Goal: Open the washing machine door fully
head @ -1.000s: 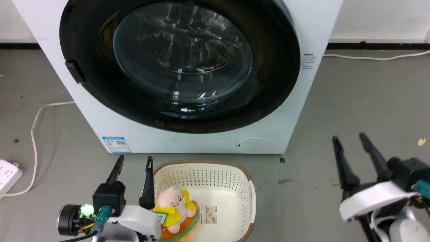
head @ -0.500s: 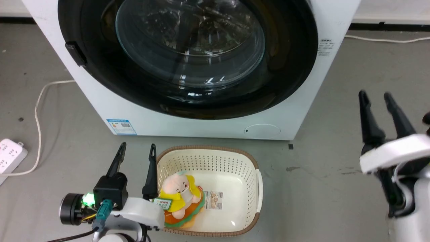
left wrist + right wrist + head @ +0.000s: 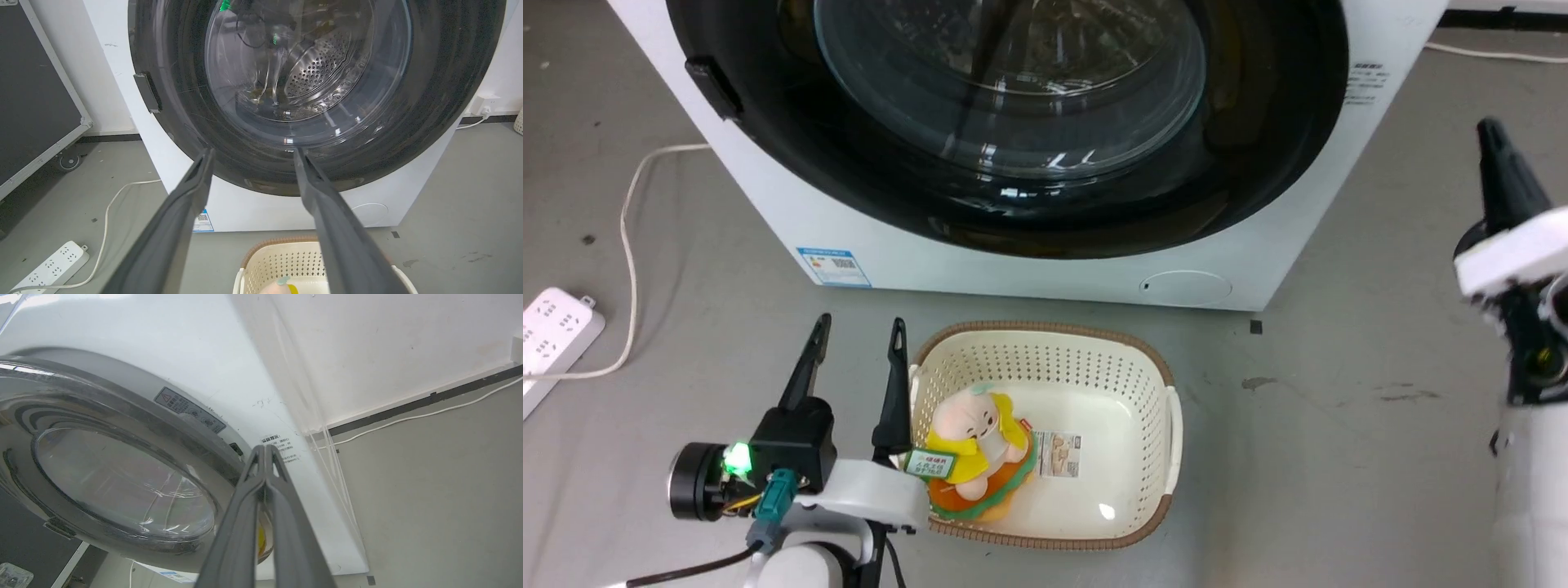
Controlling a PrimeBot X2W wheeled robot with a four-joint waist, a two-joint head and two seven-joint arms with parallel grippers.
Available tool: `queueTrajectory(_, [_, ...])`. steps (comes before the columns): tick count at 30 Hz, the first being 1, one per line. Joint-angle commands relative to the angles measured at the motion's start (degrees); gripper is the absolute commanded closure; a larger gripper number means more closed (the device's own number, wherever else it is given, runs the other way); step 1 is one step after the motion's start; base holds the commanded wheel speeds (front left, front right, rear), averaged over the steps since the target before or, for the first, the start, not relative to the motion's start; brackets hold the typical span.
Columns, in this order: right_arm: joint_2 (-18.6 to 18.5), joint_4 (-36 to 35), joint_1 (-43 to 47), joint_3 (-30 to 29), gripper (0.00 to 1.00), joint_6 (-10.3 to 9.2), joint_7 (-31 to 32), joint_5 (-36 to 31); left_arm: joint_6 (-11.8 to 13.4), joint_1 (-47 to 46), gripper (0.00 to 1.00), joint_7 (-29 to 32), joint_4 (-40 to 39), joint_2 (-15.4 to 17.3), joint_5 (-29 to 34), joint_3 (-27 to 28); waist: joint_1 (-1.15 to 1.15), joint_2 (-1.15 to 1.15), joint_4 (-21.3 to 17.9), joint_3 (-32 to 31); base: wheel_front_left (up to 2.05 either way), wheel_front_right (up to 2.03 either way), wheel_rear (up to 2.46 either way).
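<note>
The washing machine door [image 3: 1258,147] sits slightly ajar on the white machine [image 3: 1013,276] front, left end effector [image 3: 859,325] spread wide and empty beside the basket [image 3: 1045,335], right end effector [image 3: 264,451] pinched closed on nothing off the machine's right side.

Round, glossy black washing machine door [image 3: 1258,139], slightly open, its right side off the white front [image 3: 768,204].
Its clear glass window [image 3: 1013,82] bulges outward, and a dark tab [image 3: 712,77] sits on its left rim. Its lower rim stands beyond the fingertips [image 3: 206,157] of the left gripper [image 3: 251,153]. Its right edge lies beside the right gripper [image 3: 265,451].
</note>
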Motion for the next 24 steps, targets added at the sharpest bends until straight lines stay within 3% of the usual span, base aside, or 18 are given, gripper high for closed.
queueTrajectory(1, [-0.1,1.2,-3.0,-0.9,1.00,-0.01,0.6,0.9,0.5,-1.3,0.00,-0.6,-0.4,0.1,-0.4,-0.2,-0.01,0.00,0.4,0.6,0.00,0.00,0.00])
queueTrajectory(24, [-1.6,21.2,-24.7,-14.0,1.00,-0.02,20.0,8.5,1.8,-3.7,0.00,-3.4,-1.1,0.1,-0.5,-2.3,-0.01,0.00,4.7,4.9,0.00,0.00,0.00])
